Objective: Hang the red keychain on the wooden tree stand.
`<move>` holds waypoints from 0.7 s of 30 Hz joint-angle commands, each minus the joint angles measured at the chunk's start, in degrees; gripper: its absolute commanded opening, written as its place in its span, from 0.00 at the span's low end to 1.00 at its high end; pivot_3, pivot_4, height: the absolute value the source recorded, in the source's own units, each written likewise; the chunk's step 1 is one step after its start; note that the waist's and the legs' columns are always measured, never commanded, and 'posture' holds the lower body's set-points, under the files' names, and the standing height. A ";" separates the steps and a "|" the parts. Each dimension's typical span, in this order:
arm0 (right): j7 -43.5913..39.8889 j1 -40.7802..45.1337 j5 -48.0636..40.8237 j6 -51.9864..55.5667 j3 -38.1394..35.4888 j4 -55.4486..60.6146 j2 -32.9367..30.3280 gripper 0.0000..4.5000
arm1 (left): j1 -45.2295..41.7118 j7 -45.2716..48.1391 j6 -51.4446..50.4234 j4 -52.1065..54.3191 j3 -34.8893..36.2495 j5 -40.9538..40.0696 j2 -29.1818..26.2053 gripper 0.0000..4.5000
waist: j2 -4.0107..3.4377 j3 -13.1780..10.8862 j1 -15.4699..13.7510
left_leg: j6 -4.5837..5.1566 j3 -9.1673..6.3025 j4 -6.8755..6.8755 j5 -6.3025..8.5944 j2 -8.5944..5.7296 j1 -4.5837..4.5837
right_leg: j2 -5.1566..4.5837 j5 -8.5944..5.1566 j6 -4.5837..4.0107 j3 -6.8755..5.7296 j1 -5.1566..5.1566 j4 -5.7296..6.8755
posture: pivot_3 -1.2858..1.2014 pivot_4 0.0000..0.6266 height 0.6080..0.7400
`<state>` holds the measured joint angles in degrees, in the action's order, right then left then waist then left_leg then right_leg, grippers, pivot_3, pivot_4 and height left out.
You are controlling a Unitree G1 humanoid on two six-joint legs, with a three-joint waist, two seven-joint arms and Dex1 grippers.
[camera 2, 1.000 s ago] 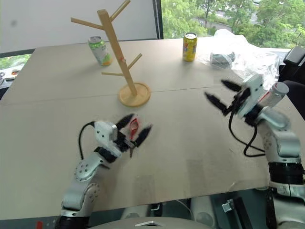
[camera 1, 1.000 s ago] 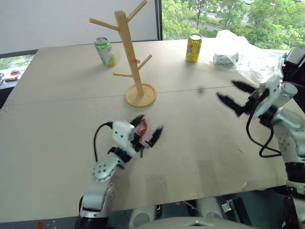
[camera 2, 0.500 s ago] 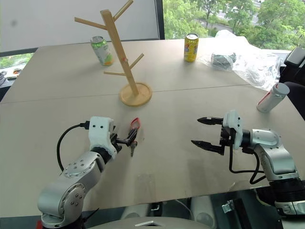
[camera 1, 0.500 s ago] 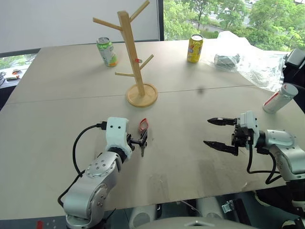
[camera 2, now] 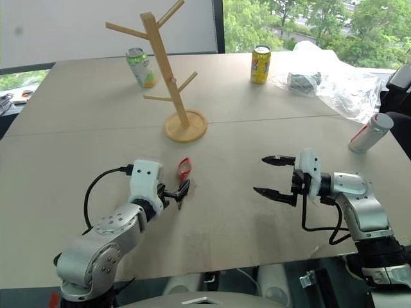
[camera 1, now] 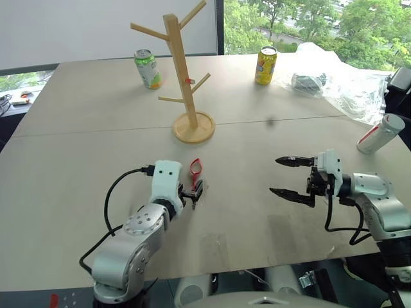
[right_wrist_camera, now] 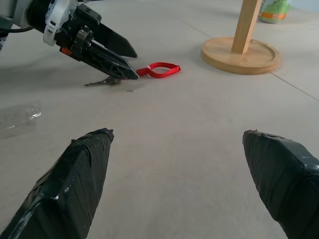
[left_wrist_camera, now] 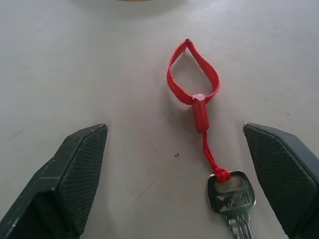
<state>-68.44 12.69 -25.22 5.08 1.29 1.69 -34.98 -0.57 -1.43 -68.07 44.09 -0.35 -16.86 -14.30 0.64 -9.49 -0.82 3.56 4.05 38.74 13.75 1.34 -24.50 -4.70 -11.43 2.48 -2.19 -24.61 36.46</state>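
The left gripper (left_wrist_camera: 174,194) is spread wide and empty over the red keychain (left_wrist_camera: 195,94), which lies flat on the table (camera 1: 77,160) between its fingers. The keychain is judged light and limp; the cord loop is the likely hold. The right gripper (camera 1: 292,178), also wide and empty, stands well apart. Open tabletop runs to the wooden tree stand (camera 1: 182,77).

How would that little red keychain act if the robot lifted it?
The red keychain lies flat as a thin cord loop, so it would probably flop. Its small metal key would likely dangle lowest. It looks light and could easily slip between fingers.
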 commanded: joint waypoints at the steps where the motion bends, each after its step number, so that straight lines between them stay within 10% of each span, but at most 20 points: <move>1: 0.34 0.09 -0.76 -0.55 -1.25 1.76 0.12 0.99 | -0.76 0.22 0.76 -0.25 -0.29 1.28 -0.17 1.00 | 0.00 0.00 0.00 | 0.00 0.00 0.00 0.00 0.00 0.00 | 0.00 0.00 0.00 0.00 0.00 0.00 | 0.52 0.24 1.00; 14: 0.42 -0.02 -1.16 -0.28 -1.63 1.77 -0.18 0.99 | 0.39 1.03 -2.12 -1.11 -3.25 3.26 -1.79 1.00 | 0.00 0.02 0.01 | 0.00 0.02 0.00 0.00 0.02 0.06 | -0.01 0.00 0.00 0.05 0.02 0.05 | 0.52 0.24 1.00; 21: 0.66 -0.13 -1.42 0.12 -1.63 1.91 -0.07 1.00 | -0.13 1.72 -1.69 -0.49 -4.97 4.65 -3.73 0.38 | 0.00 0.03 0.01 | 0.00 0.04 0.00 0.00 0.02 0.10 | -0.01 0.00 -0.01 0.07 0.04 0.06 | 0.52 0.24 1.00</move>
<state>-68.03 12.14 -25.57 5.29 1.27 1.80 -34.95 -1.52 0.37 -68.35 43.86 -5.01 -13.54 -17.21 0.65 -9.46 -0.80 3.56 4.09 38.74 13.76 1.36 -24.39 -4.71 -11.43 2.48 -2.11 -24.58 36.53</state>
